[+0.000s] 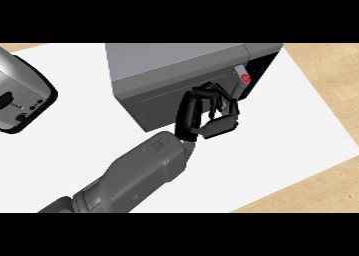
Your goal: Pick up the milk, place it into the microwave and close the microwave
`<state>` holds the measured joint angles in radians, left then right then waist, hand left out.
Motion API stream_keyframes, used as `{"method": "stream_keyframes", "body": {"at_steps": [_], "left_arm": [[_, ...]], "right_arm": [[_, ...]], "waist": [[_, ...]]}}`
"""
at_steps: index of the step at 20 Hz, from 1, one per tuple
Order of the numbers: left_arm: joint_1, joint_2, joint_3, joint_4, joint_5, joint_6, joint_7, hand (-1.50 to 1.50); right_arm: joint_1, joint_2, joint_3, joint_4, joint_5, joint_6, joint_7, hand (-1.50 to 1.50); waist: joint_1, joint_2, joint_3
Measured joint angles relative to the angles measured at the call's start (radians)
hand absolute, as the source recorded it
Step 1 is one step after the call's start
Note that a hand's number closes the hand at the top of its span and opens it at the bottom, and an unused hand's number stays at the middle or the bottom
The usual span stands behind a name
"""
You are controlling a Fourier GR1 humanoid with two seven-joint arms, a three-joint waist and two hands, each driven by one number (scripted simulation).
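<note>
The black left hand (210, 116), fingers curled and holding nothing, touches the grey box-shaped microwave (178, 60) at 12 o'clock on the white tabletop (285, 130).

Just one view here, from the robot's head, pointing steeply down at the white counter top (285, 130). It's fairly close in: a microwave (174, 65) sits at top centre, a toaster (16, 95) gets clipped by the left edge, and wood floor (337, 75) shows on the right.
</note>
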<state>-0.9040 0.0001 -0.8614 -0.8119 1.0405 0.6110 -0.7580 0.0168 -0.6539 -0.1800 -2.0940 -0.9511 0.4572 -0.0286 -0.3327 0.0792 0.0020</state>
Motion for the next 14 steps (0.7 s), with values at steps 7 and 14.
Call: {"method": "stream_keyframes", "body": {"at_steps": [7,14], "left_arm": [[-0.020,0.003,-0.035,0.026,-0.008,-0.001,-0.005,1.50],[-0.050,-0.001,-0.082,0.054,-0.008,0.031,0.032,1.50]], "right_arm": [[-0.017,-0.013,-0.002,0.003,-0.038,0.024,0.003,-1.50],[-0.026,-0.032,0.002,-0.002,-0.089,0.056,0.012,-1.50]], "waist": [[0.002,0.000,0.003],[0.013,-0.006,0.004]]}}
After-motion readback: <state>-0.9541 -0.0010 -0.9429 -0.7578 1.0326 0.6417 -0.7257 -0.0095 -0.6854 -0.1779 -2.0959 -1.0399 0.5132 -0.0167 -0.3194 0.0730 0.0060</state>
